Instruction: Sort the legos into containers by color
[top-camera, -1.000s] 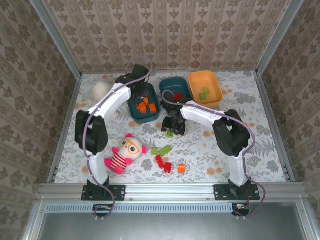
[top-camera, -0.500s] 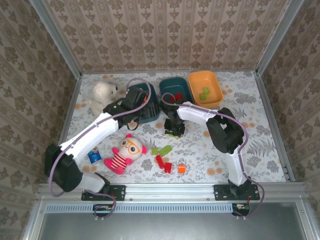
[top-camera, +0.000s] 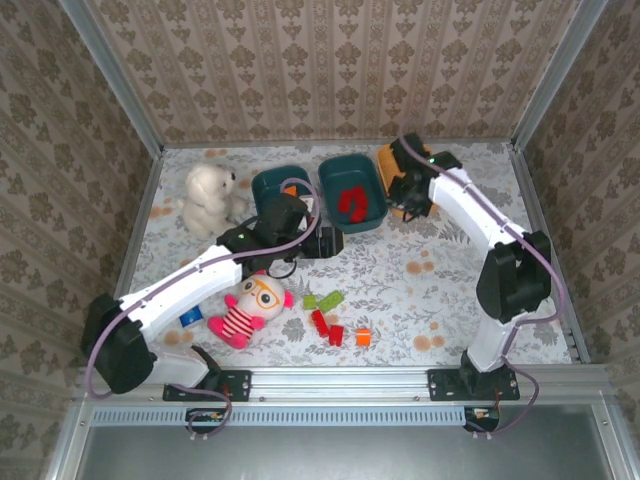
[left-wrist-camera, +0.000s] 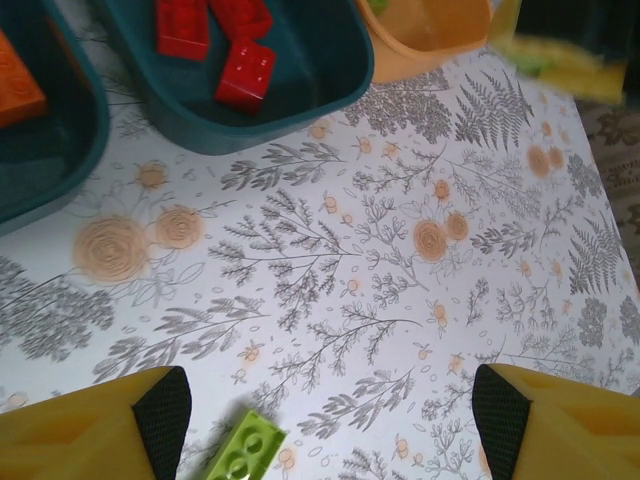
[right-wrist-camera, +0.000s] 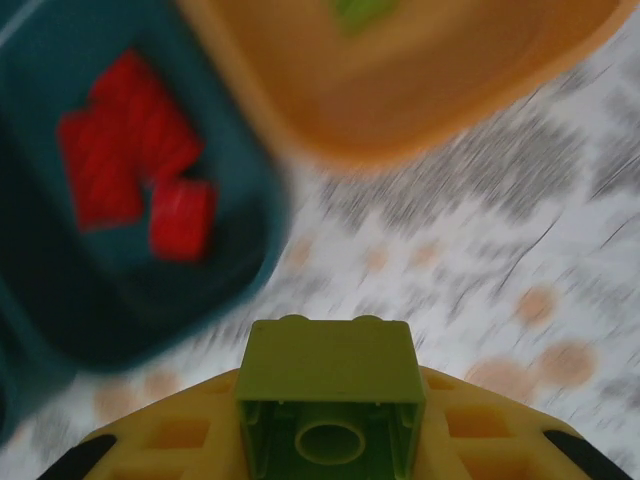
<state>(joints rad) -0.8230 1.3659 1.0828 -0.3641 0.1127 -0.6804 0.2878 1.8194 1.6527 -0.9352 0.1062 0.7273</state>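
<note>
Sorting stands partway: reds (top-camera: 352, 203) lie in your middle teal bin (top-camera: 328, 180), your right claw (right-wrist-camera: 330, 455) pinches a lime brick (right-wrist-camera: 330, 375) by the orange bin (right-wrist-camera: 400, 100), left claw (left-wrist-camera: 330, 405) spread, several loose bricks (top-camera: 335, 335) wait on the tabletop (top-camera: 450, 290).

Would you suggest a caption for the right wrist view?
Right gripper grips a lime green lego near the orange bin and the teal bin.

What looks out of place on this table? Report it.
Nothing looks spilled or damaged. The misfits are two plush toys among the sorting: a white dog beside the left teal bin and a pink striped doll next to the loose bricks. Neither is a lego.
</note>
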